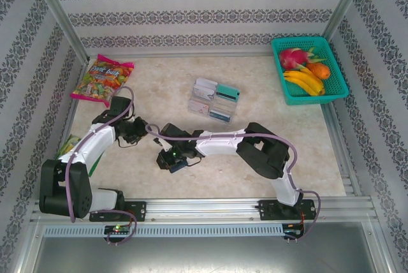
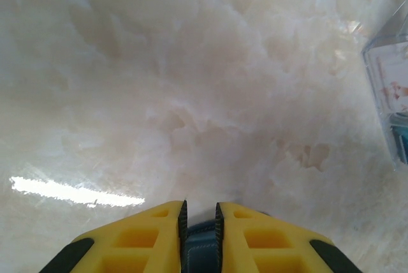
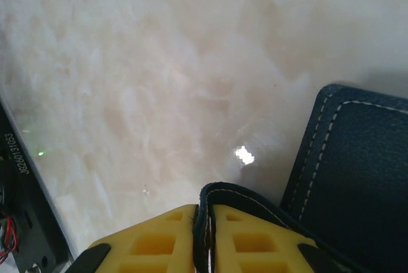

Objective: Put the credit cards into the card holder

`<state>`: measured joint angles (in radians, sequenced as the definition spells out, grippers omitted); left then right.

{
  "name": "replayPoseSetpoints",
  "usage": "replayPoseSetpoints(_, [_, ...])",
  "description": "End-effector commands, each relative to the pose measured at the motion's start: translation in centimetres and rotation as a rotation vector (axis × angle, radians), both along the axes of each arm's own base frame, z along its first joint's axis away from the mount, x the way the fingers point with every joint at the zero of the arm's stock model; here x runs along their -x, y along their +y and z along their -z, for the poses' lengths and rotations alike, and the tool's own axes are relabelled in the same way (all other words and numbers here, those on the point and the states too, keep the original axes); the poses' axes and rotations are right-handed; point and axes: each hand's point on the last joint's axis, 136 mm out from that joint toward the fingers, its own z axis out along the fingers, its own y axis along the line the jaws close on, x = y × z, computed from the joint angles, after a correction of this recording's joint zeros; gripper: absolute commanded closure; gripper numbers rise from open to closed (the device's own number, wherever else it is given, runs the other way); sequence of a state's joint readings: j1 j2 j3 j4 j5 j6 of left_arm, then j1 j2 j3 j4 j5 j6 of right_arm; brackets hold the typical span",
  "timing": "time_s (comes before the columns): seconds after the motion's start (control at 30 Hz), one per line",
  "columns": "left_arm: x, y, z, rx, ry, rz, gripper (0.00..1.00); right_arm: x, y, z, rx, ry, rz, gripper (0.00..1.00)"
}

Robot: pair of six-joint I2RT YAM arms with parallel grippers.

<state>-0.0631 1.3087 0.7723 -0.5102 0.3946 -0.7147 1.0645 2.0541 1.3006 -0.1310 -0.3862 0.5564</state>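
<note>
Presently, the card holder [image 3: 357, 164] is pinched by the right end effector [image 3: 204, 212]. The jaws are drawn narrow on one stitched navy flap, which stands edge-up between them. The other flap lies just right of the fingers, low over the worktop [image 3: 159, 81]. The left end effector [image 2: 199, 212] is part open and empty, above a dark blue edge. This edge is judged to be the same holder, though the wrist view alone does not confirm it. The slotted inside of the holder is not seen, and no card is seen in it.

The credit cards [image 1: 227, 92] are noted well apart from both end effectors. From the left end effector they lie ahead and to the right, inside the clear acrylic tray [image 2: 382, 40]. From the right one they lie beyond it, farther from the arm bases. The cards lie flat, one stack to each of the four compartments, some white or grey, some teal. Their long axes run roughly across the worktop, slightly slanted. The left end effector is judged somewhat the nearer to them. Since only the right one is occupied, the left one is judged free to fetch a card.

Other containers are recorded. A green basket [image 1: 306, 99] holding fruit [image 1: 305, 80] sits far right of the right end effector. A sweets bag [image 1: 102, 80] lies beyond the left one.
</note>
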Motion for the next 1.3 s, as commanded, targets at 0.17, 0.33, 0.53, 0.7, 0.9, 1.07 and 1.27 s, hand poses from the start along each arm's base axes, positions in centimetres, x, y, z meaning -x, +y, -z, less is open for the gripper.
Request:
replayPoseSetpoints(0.17, [3.1, -0.8, 2.3, 0.059, 0.063, 0.019, 0.75, -0.8, -0.6, 0.0, 0.051, -0.046, 0.008, 0.77])
replayPoseSetpoints(0.33, [4.2, -1.0, 2.9, 0.056, 0.084, 0.027, 0.74, -0.8, -0.9, -1.6, 0.036, -0.067, 0.005, 0.65])
replayPoseSetpoints(0.53, [4.6, -0.8, 2.8, 0.043, 0.084, 0.033, 0.74, -0.8, -0.8, -4.2, -0.014, -0.087, 0.009, 0.61])
replayPoseSetpoints(0.7, [4.5, -1.2, 2.5, 0.059, 0.076, 0.048, 0.74, -1.0, -1.2, -6.9, -0.06, -0.109, 0.02, 0.6])
replayPoseSetpoints(0.9, [4.1, -2.2, 1.1, 0.079, 0.039, 0.097, 0.73, -2.3, -3.3, -9.5, -0.122, -0.117, 0.09, 0.6])
replayPoseSetpoints(1.07, [4.5, -3.3, 0.0, 0.102, 0.034, 0.145, 0.73, -4.6, -7.6, -8.0, -0.073, -0.088, 0.217, 0.59])
replayPoseSetpoints(1.27, [6.7, -2.9, 1.1, 0.054, 0.13, 0.164, 0.73, -5.1, -11.1, -3.7, 0.034, -0.032, 0.299, 0.57])
